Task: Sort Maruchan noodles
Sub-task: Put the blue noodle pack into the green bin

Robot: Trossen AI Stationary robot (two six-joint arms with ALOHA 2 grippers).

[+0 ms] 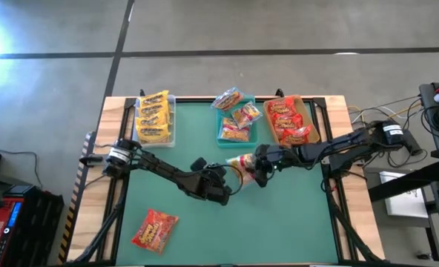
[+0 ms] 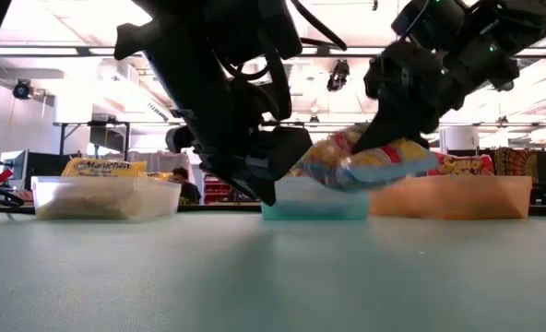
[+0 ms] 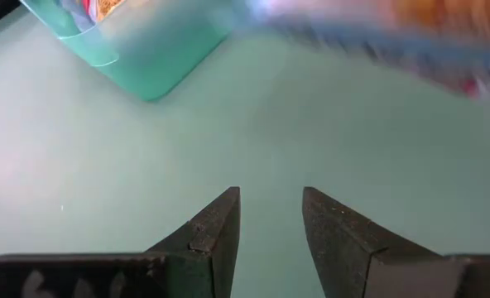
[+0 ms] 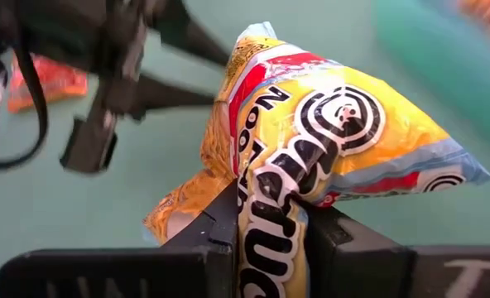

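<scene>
High view: at the middle of the desk (image 1: 294,215), the right hand (image 1: 258,172) is clamped on a multicoloured noodle packet (image 1: 241,165), lifted off the surface. The left hand (image 1: 223,193), just beside it, has its fingers (image 3: 216,236) parted, holding nothing.

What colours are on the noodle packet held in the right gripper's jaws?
The noodle packet is mainly yellow, with red, light blue and a black-and-white logo; the right wrist view shows it best.

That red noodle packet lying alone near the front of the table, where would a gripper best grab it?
The red packet lies flat and apart from everything else, so probably from straight above, pinching a crimped end edge or across its narrower width.
</scene>
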